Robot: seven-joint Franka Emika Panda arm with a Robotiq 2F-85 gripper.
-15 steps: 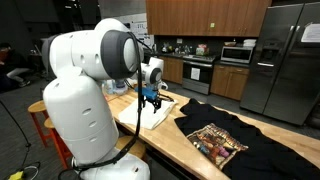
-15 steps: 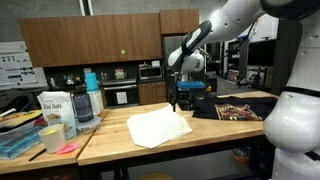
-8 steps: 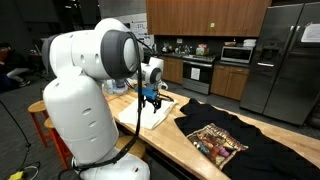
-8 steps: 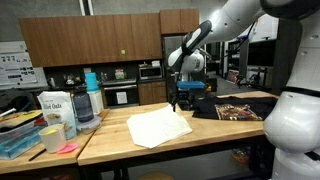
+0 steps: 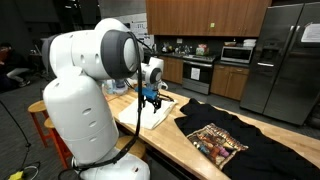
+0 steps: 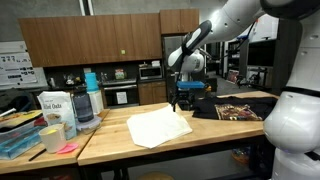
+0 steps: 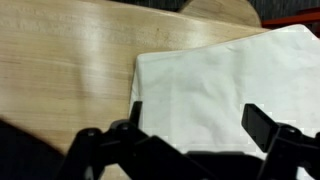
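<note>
While I hang over the light wooden table (image 5: 172, 148), an exterior view shows my gripper (image 5: 150, 100) just above one white square folded cloth (image 5: 157, 116), with one black printed T-shirt (image 5: 225, 140) lying beside it. In an exterior view the cloth (image 6: 158, 127) lies flat, pale and smooth near the table's front edge. In the wrist view my two fingers (image 7: 133, 115) stand spread wide above the cloth (image 7: 220, 80), holding nothing.

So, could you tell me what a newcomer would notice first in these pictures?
The big white robot arm dominates, its open gripper hanging over a white cloth on the wooden table. Beside the cloth lies a black T-shirt with a colourful print.
</note>
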